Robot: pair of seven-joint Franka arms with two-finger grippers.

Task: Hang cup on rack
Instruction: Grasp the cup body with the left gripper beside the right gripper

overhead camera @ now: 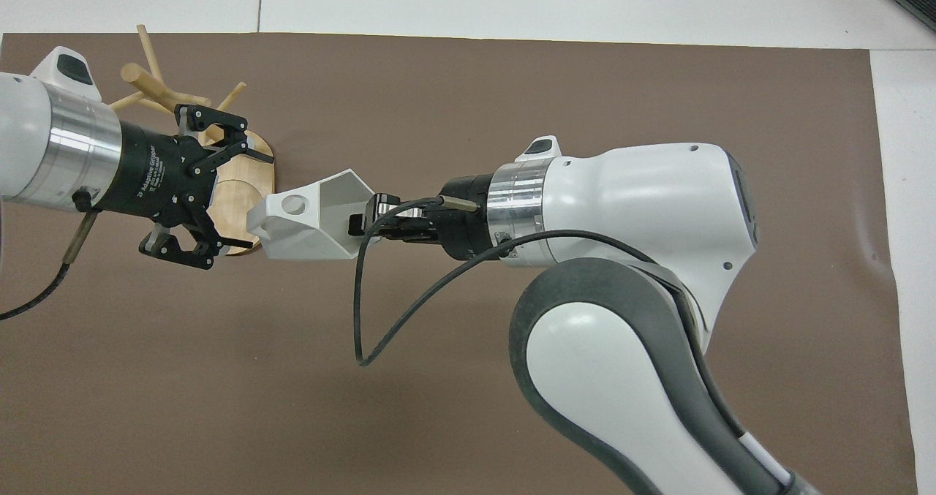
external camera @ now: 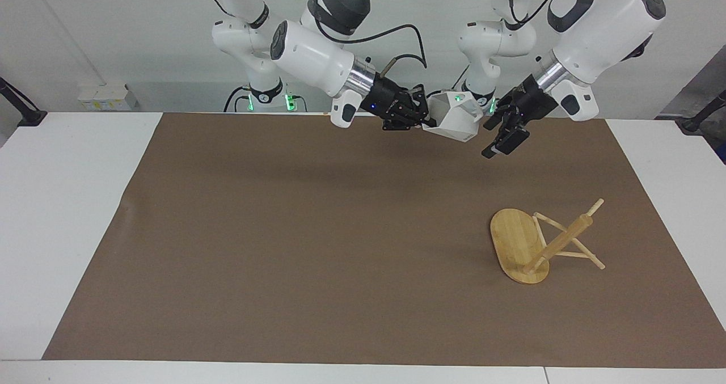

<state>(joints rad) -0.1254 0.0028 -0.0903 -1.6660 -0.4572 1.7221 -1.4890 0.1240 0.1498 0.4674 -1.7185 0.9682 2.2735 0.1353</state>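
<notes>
right gripper [external camera: 422, 120]: upper middle of the facing view, up in the air over the brown mat [external camera: 317, 248] at its robot-side edge; fingers clamped shut on the rim of the cup. In the overhead view [overhead camera: 369, 221] it sits mid-frame, wrist coming in from the lower right with a black cable [overhead camera: 409, 312] looped below it.
cup [external camera: 452, 124]: white, faceted, held off the table and tipped on its side; in the overhead view [overhead camera: 307, 221] the open mouth faces the right gripper and the handle block with its round hole points toward the left gripper.
left gripper [external camera: 505, 134]: upper right of the facing view, in the air over the mat, just beside the cup, not touching it; fingers spread wide, nothing in them. In the overhead view [overhead camera: 238, 199] at the left of the frame, one finger above and one below the cup's handle end, partly covering the rack.
writing: white print on the left gripper's black body in the overhead view reads "Adaptive Gripper"; smaller marks beside it not readable.
rack [external camera: 536, 245]: bamboo, lower right of the facing view, on the mat toward the left arm's end, farther from the robots than both grippers; oval base lying flat, post and pegs slanting away from the base. In the overhead view [overhead camera: 150, 82] upper left, mostly covered by the left gripper.
table [external camera: 68, 202]: white, under the mat.
</notes>
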